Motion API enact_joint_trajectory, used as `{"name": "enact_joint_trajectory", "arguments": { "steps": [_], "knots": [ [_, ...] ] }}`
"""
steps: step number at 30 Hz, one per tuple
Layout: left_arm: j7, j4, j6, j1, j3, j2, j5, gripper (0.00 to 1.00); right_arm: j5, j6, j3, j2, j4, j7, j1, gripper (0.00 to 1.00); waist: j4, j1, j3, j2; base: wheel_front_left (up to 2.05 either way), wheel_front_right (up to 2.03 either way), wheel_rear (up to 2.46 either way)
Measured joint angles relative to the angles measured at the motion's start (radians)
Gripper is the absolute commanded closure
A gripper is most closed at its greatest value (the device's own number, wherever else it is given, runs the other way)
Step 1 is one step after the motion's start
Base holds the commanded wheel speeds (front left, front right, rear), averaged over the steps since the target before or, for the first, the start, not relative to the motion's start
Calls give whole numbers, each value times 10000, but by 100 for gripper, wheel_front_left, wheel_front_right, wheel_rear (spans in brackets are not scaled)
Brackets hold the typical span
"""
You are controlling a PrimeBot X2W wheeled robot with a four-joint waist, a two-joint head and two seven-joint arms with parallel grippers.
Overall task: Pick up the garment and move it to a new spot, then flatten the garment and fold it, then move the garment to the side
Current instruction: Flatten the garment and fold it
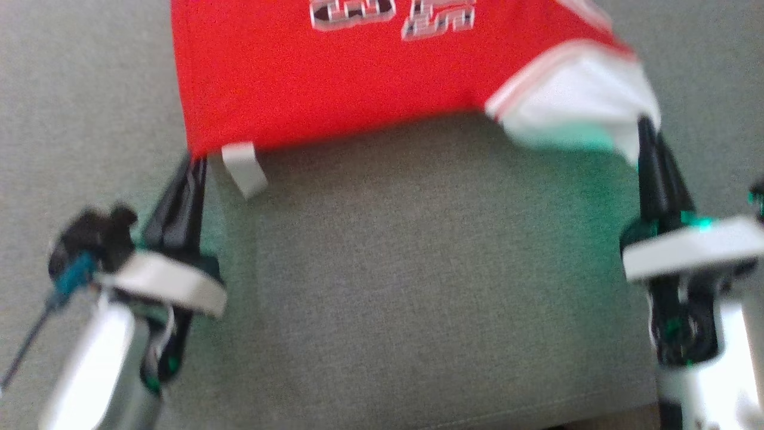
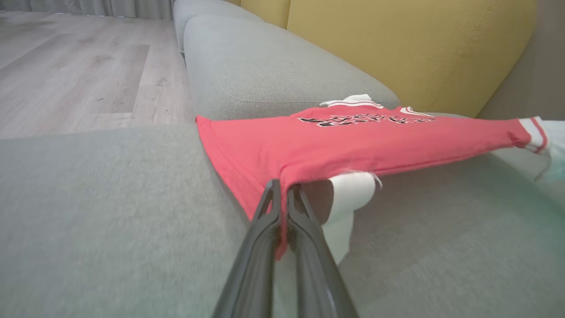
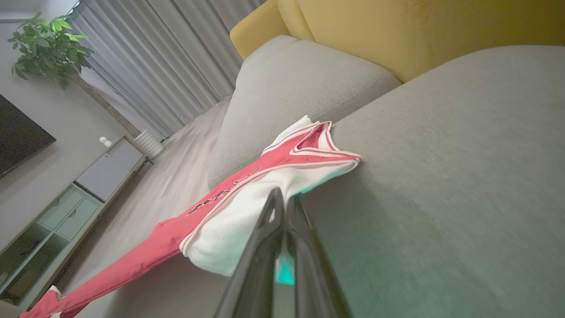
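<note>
My left pincer [image 1: 195, 162] is clamped on the red garment's [image 1: 334, 77] near-left corner, my right pincer [image 1: 646, 128] on its white sleeve [image 1: 573, 101]; the garment lies stretched across the grey sofa seat [image 1: 418, 269], yellow backrest [image 2: 397, 44] behind.

Head cam looks steeply down, close over the sofa cushion [image 1: 418, 269]. Both wrist cams sit low, skimming it; all three share the red garment [image 1: 328, 77].

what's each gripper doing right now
left gripper: shut on the garment, red corner
right gripper: shut on the garment, white part
</note>
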Motion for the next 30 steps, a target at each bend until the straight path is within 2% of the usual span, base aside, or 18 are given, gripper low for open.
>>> {"name": "enact_joint_trajectory", "arguments": {
  "steps": [9, 12, 19, 24, 30],
  "knots": [
    [148, -1678, 679, 3613, -105, 4, -708, 100, -261, 0, -157, 79, -1237, 313, 3310, 100, 0, 0, -1265, 0, 0, 0, 0],
    [259, -2266, 708, 4579, -255, 17, -932, 100, -245, 0, -104, 88, -1475, 441, 4272, 100, -37, 0, -1573, 0, 0, 0, 0],
    [721, -3367, 1068, 6192, -407, 184, -1250, 100, -247, 0, 33, 136, -2414, 635, 6164, 100, 42, 1, -1599, 0, 0, 0, 0],
    [1139, -3689, 1131, 6042, -368, 416, -1360, 100, -199, 0, -165, 138, -2880, 821, 5824, 100, 41, 3, -1295, 0, 0, 0, 0],
    [2138, -4025, 1110, 4608, 56, 815, -1802, 100, -577, 0, -174, 134, -2865, 1620, 3684, 100, 19, 6, -702, 0, 0, 0, 0]
  ]
}}
